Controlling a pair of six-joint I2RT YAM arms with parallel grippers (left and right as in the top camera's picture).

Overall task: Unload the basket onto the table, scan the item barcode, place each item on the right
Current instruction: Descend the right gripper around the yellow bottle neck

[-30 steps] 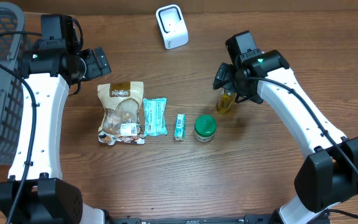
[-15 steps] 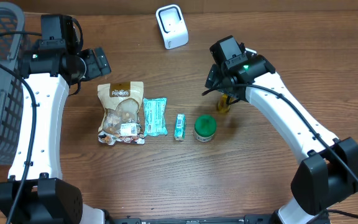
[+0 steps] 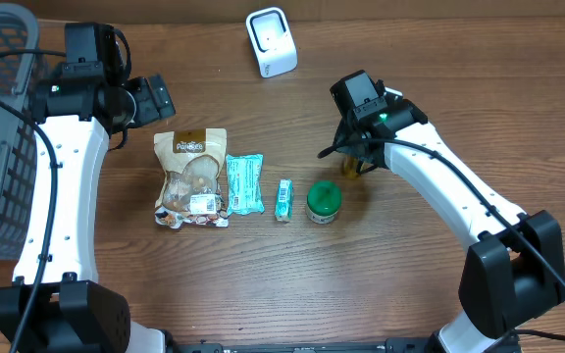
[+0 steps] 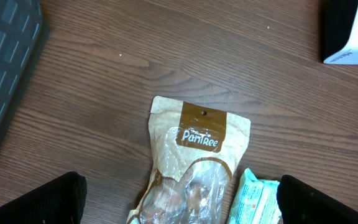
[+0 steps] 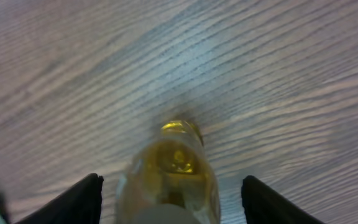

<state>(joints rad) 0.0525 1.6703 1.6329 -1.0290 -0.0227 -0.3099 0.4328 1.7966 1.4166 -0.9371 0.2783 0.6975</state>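
Overhead view: the right claw [image 3: 354,147] is seen lowered over a small bottle [image 3: 351,168] of yellow liquid. In the right wrist view the bottle is framed between the two dark fingers [image 5: 82,202], with a strip of bare table [image 5: 291,74] visible on each side. The claw is therefore judged released, with nothing gripped yet. Whether the bottle stands or lies cannot be told.

The bottle is judged rigid, smooth and rounded, so it is likely slippery. It is probably a little heavy for its size and breakable if made of glass. A hold across the wide body is advised, not at the narrower capped end. No barcode can be made out.

A white scanner [image 3: 271,41] is placed well beyond the claw. The left claw [image 4: 185,193] is spread wide and empty above a snack bag [image 4: 201,143].
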